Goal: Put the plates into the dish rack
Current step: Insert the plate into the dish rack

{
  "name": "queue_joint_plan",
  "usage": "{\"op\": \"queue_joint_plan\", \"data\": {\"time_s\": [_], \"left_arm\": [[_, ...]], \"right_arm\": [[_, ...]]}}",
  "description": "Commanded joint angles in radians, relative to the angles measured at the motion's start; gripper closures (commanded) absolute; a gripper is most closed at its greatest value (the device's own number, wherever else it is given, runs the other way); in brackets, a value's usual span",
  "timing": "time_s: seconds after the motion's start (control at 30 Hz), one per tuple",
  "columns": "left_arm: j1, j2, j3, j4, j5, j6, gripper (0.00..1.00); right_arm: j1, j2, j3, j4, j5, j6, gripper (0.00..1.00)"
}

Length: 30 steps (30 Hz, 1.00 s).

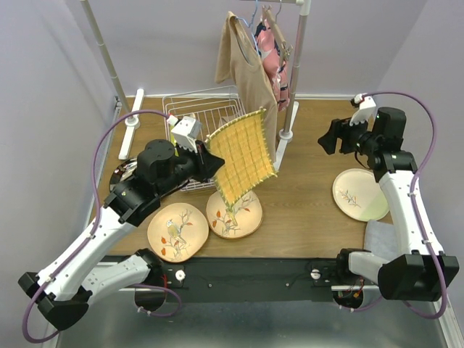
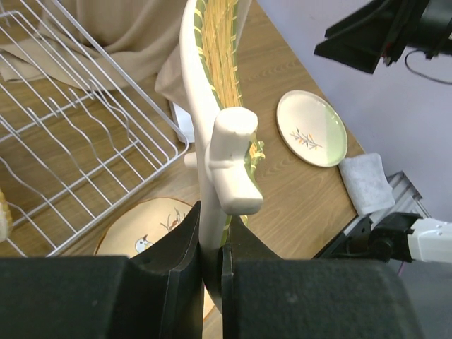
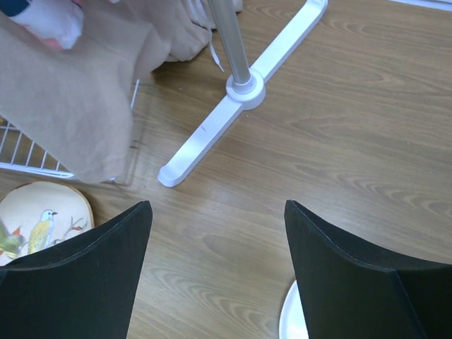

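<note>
Top external view: left arm stretched forward, left gripper point(image 1: 207, 161) clamped on the edge of the yellow woven mat point(image 1: 243, 156), tilted up beside the rack point(image 1: 190, 110). Right gripper point(image 3: 219, 236) hangs wide open, empty.

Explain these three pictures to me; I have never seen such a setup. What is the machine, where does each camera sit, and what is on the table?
These are two robot arms bolted at the near edge of a table, each ending in a two-finger pincer. The wide picture looks down from above and behind the arms. The other two come from a camera on each wrist, so the black shapes at their bottom edges are that arm's own fingers. The left pincer is shut on the edge of a yellow woven mat, held up on edge beside a white wire rack. The right pincer is open and holds nothing. Flat on the table lie two bird plates and a cream-green plate. A clothes stand with garments is at the back.
</note>
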Motion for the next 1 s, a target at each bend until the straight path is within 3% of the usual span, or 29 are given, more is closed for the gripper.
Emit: {"op": "queue_joint_plan", "data": {"time_s": [0.0,0.57,0.97], "left_arm": [[0.01,0.003,0.084,-0.009,-0.058,-0.005,1.0],[0.033,0.12,0.316,-0.225,-0.267,0.018,1.0],[0.082,0.226,0.416,-0.257,-0.324,0.062,1.0]], "right_arm": [[-0.041,0.007,-0.072,0.086,-0.069,0.005,0.16],[-0.068,-0.019,-0.199,0.151,-0.141,0.003,0.16],[-0.069,-0.027,-0.207,0.152,-0.17,0.017,0.16]]}}
